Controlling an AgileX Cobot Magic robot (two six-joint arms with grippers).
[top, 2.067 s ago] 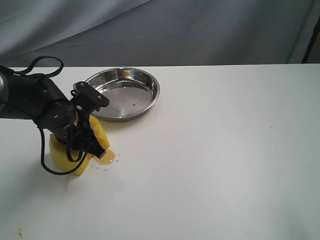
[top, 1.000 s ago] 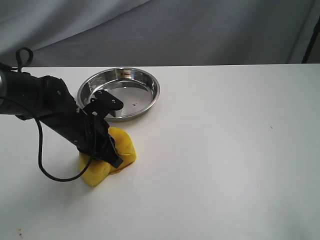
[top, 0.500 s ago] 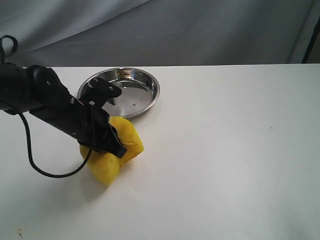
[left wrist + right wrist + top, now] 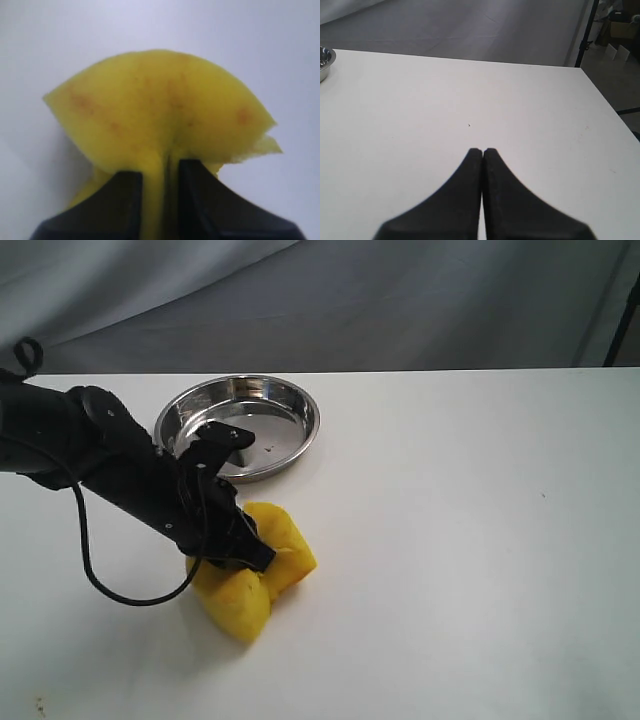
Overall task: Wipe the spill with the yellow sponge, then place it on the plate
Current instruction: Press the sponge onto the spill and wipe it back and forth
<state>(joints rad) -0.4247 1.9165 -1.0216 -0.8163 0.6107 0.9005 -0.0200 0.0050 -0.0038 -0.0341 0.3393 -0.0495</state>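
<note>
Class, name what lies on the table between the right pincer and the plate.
Nothing: in the right wrist view only bare white table runs from the right pincer to the plate.

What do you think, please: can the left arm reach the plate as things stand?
Probably yes. The left gripper, shut on the yellow sponge, is close to the plate, with only bare table between them; the right gripper, shut, is well away.
</note>
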